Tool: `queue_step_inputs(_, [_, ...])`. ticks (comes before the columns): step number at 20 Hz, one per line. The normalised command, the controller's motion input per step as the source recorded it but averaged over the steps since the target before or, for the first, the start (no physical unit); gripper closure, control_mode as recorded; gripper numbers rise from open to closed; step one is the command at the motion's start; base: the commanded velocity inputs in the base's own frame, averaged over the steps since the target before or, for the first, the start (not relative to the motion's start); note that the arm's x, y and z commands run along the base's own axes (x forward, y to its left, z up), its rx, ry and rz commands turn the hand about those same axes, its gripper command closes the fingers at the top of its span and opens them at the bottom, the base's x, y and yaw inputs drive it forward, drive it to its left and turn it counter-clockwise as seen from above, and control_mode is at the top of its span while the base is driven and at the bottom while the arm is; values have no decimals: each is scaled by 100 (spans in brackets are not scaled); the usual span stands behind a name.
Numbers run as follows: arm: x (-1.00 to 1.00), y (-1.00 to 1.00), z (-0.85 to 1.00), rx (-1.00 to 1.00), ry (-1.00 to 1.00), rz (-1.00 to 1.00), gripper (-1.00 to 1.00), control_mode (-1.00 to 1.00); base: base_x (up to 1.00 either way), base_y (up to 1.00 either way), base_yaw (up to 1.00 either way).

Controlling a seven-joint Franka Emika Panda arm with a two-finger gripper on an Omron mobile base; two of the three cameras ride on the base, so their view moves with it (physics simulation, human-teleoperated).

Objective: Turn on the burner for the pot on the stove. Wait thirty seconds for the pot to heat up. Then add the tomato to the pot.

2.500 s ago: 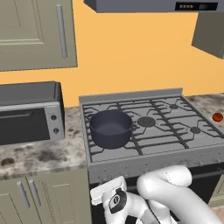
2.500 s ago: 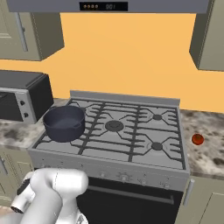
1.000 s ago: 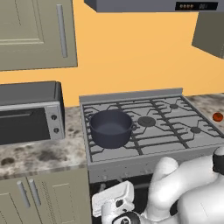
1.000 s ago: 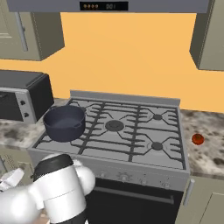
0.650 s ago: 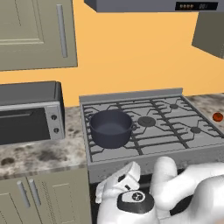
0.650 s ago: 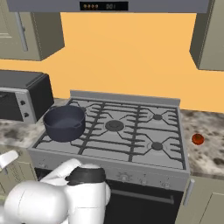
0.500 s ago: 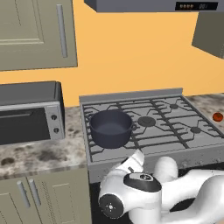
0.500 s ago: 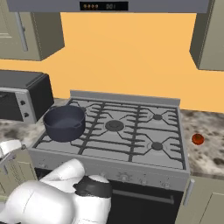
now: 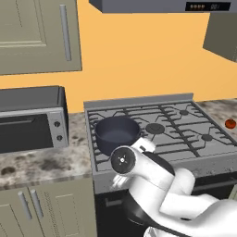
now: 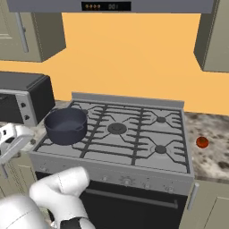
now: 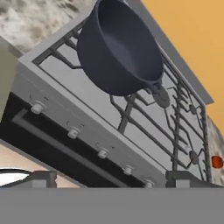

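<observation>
Risen since earlier, arm (image 9: 152, 176) fronts stove (image 10: 129, 129); fingers' (image 11: 41, 178) spread unclear.

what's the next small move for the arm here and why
Probably ease the gripper toward the leftmost knob on the stove front. The pot sits on the front-left burner, the tomato still lies on the counter to the right, and in the hand view the finger tips stand apart, short of the knob row, touching nothing.
</observation>
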Motion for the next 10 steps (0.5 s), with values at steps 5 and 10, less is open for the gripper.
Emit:
queue_step_inputs(5, [64, -91, 0, 1, 0, 13, -100, -100, 0, 0, 0])
queue_step_inputs(10, [71, -100, 0, 8, 0, 15, -100, -100, 0, 0, 0])
